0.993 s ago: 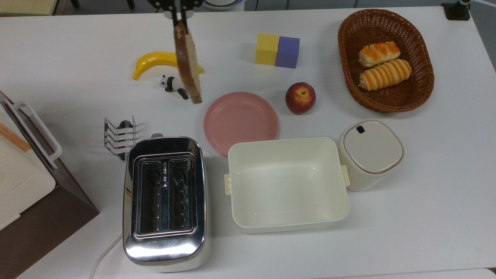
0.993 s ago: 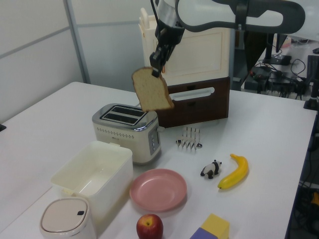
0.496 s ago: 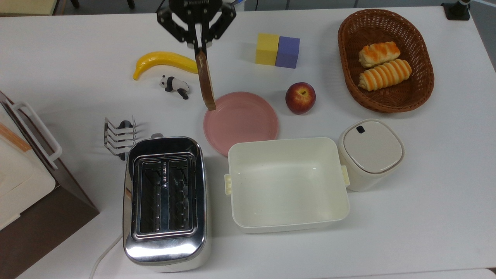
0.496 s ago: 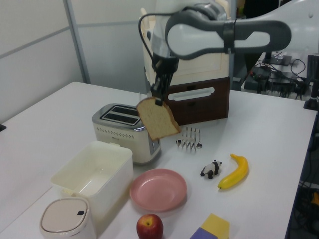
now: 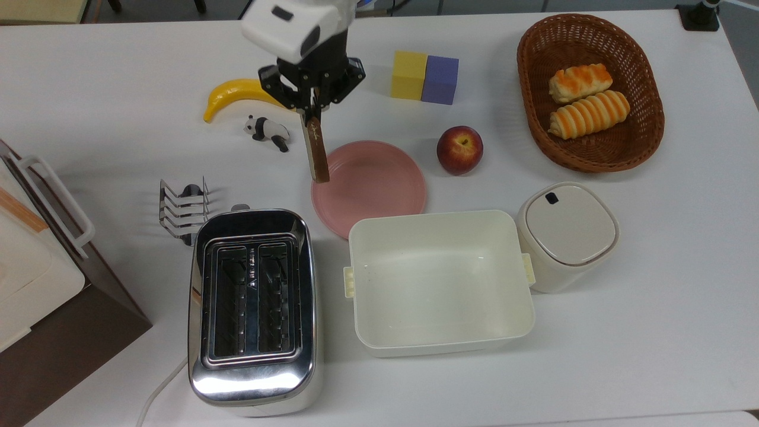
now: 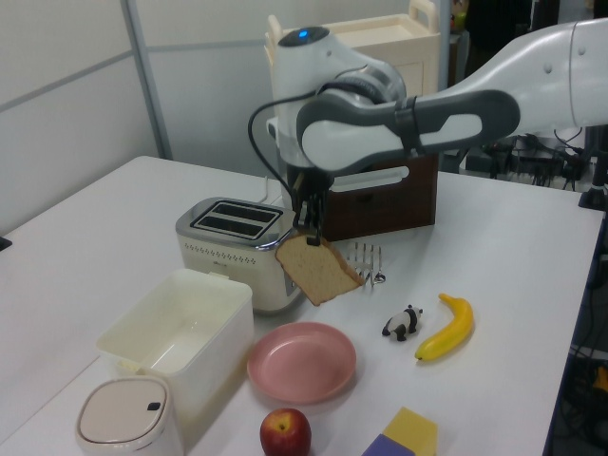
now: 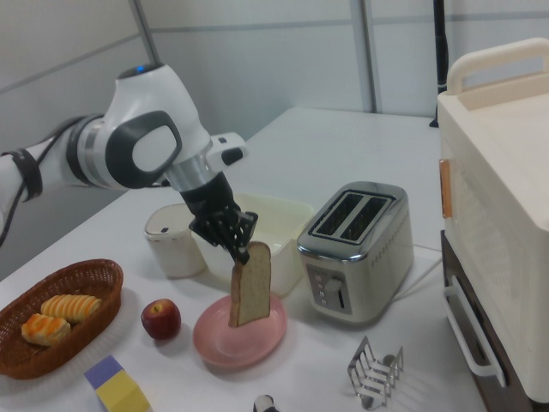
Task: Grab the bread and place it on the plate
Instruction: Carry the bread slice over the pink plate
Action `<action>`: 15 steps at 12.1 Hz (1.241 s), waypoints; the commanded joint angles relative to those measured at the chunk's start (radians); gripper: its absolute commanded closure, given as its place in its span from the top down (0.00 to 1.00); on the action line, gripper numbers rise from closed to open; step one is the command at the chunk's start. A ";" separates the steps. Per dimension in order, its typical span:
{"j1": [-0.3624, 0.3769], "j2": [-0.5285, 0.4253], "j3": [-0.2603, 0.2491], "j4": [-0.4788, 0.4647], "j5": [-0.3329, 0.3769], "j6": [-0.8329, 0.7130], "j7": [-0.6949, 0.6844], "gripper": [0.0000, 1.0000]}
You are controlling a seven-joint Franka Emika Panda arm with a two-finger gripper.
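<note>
White table [image 5: 652, 332] carried the whole scene: a chrome toaster [image 5: 252, 308] near the top view's lower left, a cream tub [image 5: 439, 281] beside it, a lidded canister [image 5: 566, 234] to the top view's right, a wicker basket [image 5: 590, 92] of striped rolls at the far right corner, an apple [image 5: 459, 149], two foam blocks [image 5: 424, 77], a banana [image 5: 237, 93], a toy panda [image 5: 267, 131] and a small wire toast rack [image 5: 182, 210].

The pincer [image 5: 309, 112] was closed on the top edge of the bread [image 6: 318, 270], which hung edge-down and a little tilted. In the top view the slice appeared thin, over the top view's left rim of the pink plate [image 5: 379, 190]; in the right view its lower corner hung well above the plate, not yet touching.

By my judgement, the task stood well past halfway: the bread was picked up and carried to the plate, but not yet laid down. What was left looked like lowering it, letting it tip flat toward the plate's middle, and opening the pincer. Released so near the rim, the slice might fall partly onto the table.
</note>
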 commanded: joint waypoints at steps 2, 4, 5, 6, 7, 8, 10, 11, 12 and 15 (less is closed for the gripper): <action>0.017 -0.023 0.012 -0.054 -0.022 0.003 -0.005 0.00; 0.020 -0.008 0.016 -0.071 -0.029 0.010 -0.004 0.00; 0.022 0.008 0.018 -0.072 -0.034 0.027 -0.002 0.00; 0.022 0.023 0.018 -0.074 -0.037 0.052 0.007 0.00; 0.022 0.029 0.018 -0.074 -0.045 0.068 0.024 0.00; 0.022 0.029 0.019 -0.074 -0.046 0.081 0.034 0.00; 0.024 0.041 0.024 -0.076 -0.051 0.095 0.044 0.00; 0.024 0.048 0.027 -0.076 -0.064 0.096 0.044 0.00; 0.022 0.051 0.032 -0.076 -0.068 0.096 0.045 0.00; 0.022 0.051 0.032 -0.080 -0.098 0.098 0.045 0.00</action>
